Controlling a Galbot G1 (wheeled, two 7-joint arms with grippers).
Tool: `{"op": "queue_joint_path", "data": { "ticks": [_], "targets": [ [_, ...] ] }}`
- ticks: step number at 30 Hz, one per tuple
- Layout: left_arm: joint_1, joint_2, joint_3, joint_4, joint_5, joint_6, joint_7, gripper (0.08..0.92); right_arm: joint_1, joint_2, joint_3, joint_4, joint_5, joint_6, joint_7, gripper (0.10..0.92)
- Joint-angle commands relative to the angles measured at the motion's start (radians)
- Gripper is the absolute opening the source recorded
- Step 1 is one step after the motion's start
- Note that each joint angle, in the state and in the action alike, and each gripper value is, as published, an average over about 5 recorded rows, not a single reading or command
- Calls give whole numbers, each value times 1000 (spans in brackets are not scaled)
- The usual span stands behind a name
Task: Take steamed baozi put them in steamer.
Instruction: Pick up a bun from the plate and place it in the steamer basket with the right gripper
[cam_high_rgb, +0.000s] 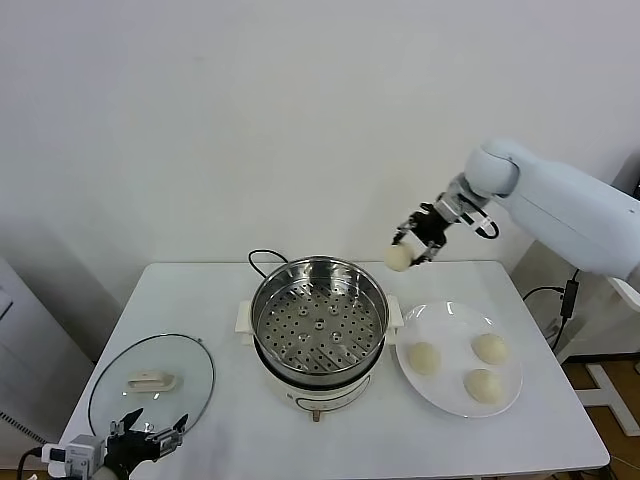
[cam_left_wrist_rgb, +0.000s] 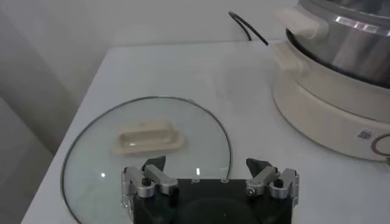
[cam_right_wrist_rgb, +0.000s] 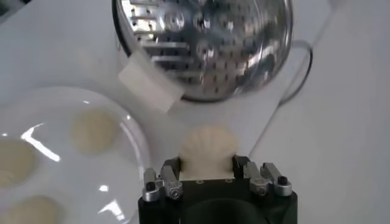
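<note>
Cream-white baozi (cam_high_rgb: 398, 258) pinched in right gripper (cam_high_rgb: 411, 247), carried high towards steamer (cam_high_rgb: 319, 318); left gripper (cam_high_rgb: 148, 436) spread (idle near lid (cam_high_rgb: 150, 382))

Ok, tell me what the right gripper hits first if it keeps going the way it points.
Probably bare table. The right gripper, fingers shut on a baozi, points down at the strip between the steamer and the plate. Depth is unclear, so the steamer's white handle may come first.
</note>
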Motion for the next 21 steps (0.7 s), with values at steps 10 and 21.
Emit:
{"op": "queue_joint_path", "data": {
  "ticks": [10,21],
  "targets": [
    [7,1,-3,-1,3,-1,-1,823,-25,272,61,7,-270,292,-42,535],
    [10,2,-5,-3,5,-2,-1,823,-144,303,112,12,-468,292,-41,535]
  ]
}}
